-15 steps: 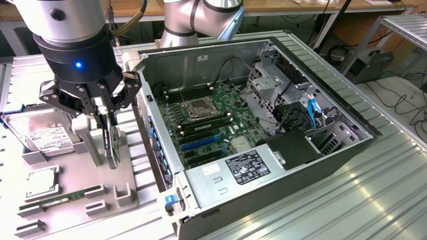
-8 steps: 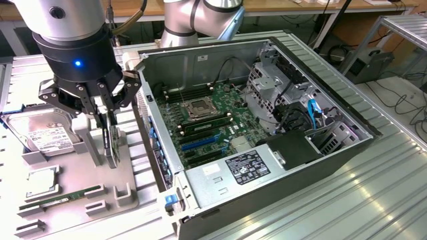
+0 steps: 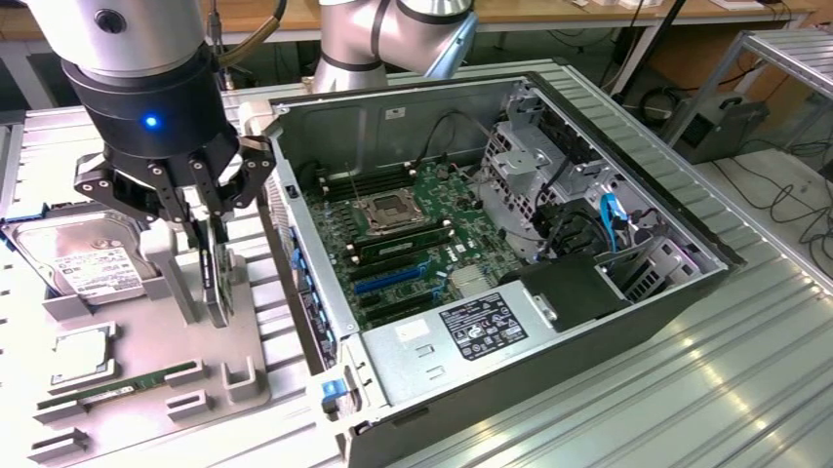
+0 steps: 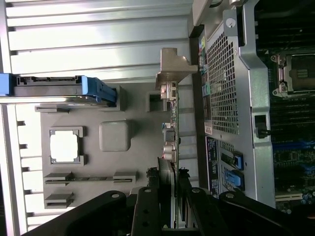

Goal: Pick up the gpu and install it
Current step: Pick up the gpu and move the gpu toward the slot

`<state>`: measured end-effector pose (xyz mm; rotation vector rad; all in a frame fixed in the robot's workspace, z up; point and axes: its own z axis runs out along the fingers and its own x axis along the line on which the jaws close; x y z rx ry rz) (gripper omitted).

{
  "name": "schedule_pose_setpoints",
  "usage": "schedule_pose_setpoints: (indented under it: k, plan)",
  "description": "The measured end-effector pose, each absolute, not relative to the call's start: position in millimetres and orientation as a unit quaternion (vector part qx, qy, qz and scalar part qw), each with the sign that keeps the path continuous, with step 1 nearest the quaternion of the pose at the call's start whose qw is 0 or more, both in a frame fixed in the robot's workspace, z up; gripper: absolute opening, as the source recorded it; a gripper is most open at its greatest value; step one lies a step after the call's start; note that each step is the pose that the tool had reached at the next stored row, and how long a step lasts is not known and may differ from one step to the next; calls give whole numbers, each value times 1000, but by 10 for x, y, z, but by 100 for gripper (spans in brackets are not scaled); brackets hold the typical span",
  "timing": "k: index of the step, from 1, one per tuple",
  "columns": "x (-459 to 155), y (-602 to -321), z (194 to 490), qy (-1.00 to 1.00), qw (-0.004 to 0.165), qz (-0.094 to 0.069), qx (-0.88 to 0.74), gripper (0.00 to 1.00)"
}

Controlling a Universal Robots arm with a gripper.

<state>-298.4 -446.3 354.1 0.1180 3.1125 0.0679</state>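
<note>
Your ribbed silver metal counter (image 3: 677, 390) carries everything here. The biggest thing on it is the open black-and-grey computer case (image 3: 377, 127), lying on its side with its green motherboard (image 3: 419, 216) facing up. You can see the blue expansion slots (image 3: 390, 281) on that board with no card seated in them, so the install itself is not yet done.

At the exterior view's left of the case stands the flat grey parts tray (image 3: 248, 370). Your black hand (image 3: 206, 210) hangs straight above it, well apart from the motherboard.

The hand is grasping the thin, flat, dark gpu (image 3: 217, 278) by its upper edge, one finger against each face. In the wrist view the hand (image 4: 170, 189) straddles the gpu (image 4: 171, 132) edge-on, with the card's silver metal bracket (image 4: 173, 69) at the far end.

The card is upright, its lower edge down at the tray's holder. You cannot tell from these views whether it has cleared the holder or sits in it. I judge that you have the grasp made but the pick-up barely begun, with the carry to the case and the seating left.

Also on the tray, untouched:
- the boxy silver hard drive with a white label (image 3: 89, 261)
- the long narrow green memory stick (image 3: 124, 383)
- the square silver processor chip (image 3: 81, 353)
</note>
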Motion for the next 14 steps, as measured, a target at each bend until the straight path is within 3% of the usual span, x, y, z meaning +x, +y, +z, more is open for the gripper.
schedule_pose_setpoints:
  k: [14]
  plan:
    - [-2984,-4463,3577,999,13,22,38,26]
